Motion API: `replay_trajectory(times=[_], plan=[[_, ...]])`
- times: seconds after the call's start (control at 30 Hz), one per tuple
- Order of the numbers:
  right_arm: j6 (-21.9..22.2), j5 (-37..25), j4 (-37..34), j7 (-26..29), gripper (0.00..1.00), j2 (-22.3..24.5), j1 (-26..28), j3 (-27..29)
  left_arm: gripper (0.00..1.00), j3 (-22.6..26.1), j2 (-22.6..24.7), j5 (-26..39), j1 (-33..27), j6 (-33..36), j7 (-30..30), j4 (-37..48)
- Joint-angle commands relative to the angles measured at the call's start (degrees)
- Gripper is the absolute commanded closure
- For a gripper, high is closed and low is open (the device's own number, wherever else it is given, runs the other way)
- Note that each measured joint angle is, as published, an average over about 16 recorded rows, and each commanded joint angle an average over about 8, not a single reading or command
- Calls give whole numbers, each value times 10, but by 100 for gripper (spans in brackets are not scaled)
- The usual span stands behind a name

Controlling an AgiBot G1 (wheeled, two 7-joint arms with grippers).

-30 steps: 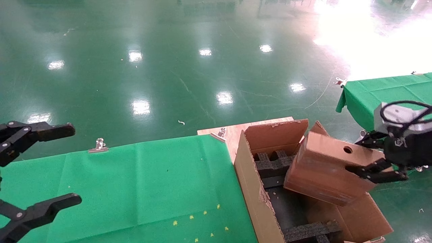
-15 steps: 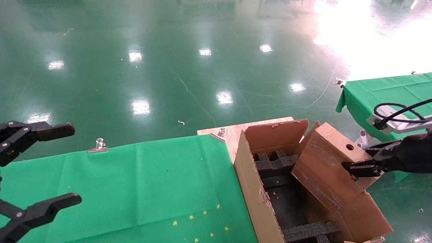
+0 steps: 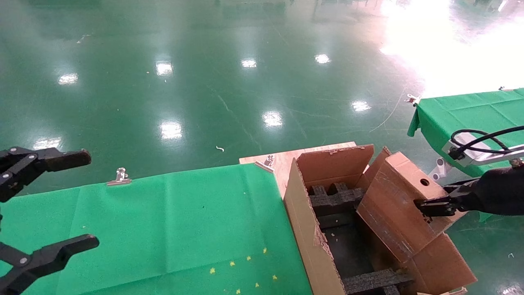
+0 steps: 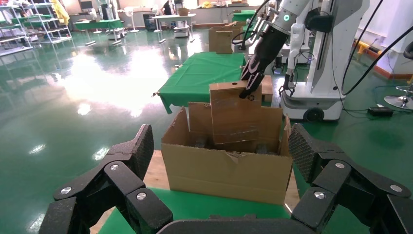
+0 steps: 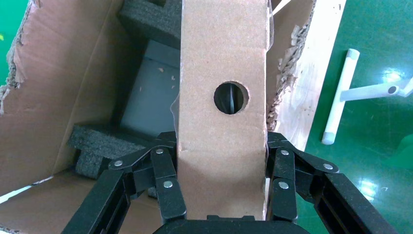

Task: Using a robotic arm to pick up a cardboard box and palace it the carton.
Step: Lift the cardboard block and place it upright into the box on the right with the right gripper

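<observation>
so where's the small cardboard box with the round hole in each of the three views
Head view: the cardboard box sits right of centre, tilted, its lower end inside the carton, gripped by the right gripper.
Left wrist view: upper centre, standing up out of the carton, seen from across the table.
Right wrist view: centre, a tall strip between the black fingers.
Shared landmark: the box's round hole.

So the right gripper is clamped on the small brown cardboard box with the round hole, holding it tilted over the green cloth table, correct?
Not quite. The right gripper is clamped on the small brown cardboard box with the round hole, tilted, but over the large open brown carton, its lower end already inside, not over the green cloth table. The head view shows this.
</observation>
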Motion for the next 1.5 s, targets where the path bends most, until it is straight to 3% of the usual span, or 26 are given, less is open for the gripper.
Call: replay_trajectory(times=[0.03,0.67,1.03,1.5], plan=[[-4,2,-4,-6,100,0,1,1,0,0,0,0,0,0,0,0],[117,-62,6,189,100,-13,-65,-44,0,0,0,0,0,0,0,0],[155,-69,7,214,100,-20,-97,-62,0,0,0,0,0,0,0,0],[234,-93,3,268,100,-46,-155,-90,0,0,0,0,0,0,0,0]])
